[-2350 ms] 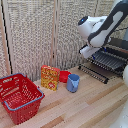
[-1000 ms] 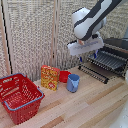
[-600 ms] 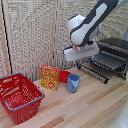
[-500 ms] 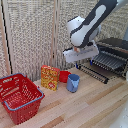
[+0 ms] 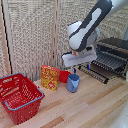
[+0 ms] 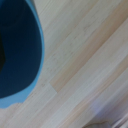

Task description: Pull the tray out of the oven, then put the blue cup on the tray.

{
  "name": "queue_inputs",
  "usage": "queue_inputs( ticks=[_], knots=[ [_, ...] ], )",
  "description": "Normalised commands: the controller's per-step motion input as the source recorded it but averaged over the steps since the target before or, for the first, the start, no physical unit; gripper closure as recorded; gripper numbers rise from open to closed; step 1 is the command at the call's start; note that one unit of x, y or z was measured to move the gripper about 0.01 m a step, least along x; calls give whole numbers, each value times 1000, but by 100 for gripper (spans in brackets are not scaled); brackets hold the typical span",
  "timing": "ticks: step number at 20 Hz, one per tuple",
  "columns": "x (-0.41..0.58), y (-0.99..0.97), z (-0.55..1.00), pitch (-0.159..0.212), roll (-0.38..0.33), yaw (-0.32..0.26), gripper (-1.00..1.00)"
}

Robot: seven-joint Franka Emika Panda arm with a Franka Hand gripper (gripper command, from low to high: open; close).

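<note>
The blue cup (image 6: 20, 50) fills one side, its open rim seen from above, on the pale wooden bench (image 6: 85, 70).

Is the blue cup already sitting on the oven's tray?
No, the blue cup stands on the wooden table beside the red bowl, apart from the tray.

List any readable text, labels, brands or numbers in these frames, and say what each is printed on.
No text can be read in either view.
Cereal box: red and yellow front with printed graphics, too blurred to read.
Oven, blue cup, red basket: no markings visible.
</note>
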Motion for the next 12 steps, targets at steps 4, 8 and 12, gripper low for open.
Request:
queue_inputs(
  ticks=[4, 8, 12],
  knots=[
    [-101, -30, -469, 0, 74, 30, -100],
    [0, -161, -149, 26, 65, 58, 100],
    [69, 15, -7, 0, 0, 6, 100]
  ],
)
